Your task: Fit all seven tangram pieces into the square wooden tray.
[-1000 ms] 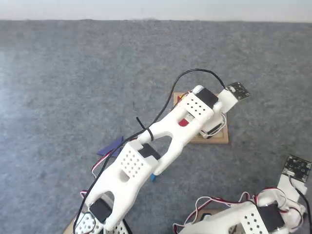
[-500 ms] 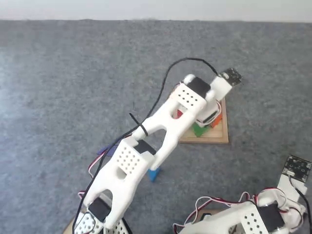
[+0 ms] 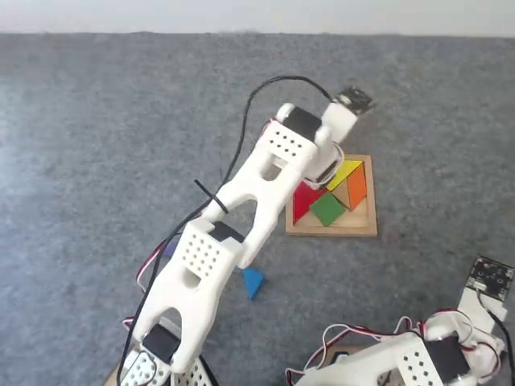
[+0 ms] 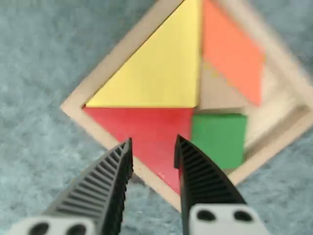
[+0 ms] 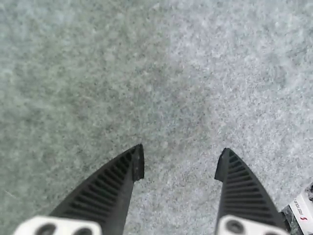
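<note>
Wooden tray half filled, our left gripper empty above it, jaws slightly parted.
Well short of the tray, our right gripper hangs wide open over carpet, likely parked clear. A blue triangle waits on the carpet near the tray. Inside, red triangle, yellow triangle, tan triangle, green square and orange piece sit flush, leaving room for two.
</note>
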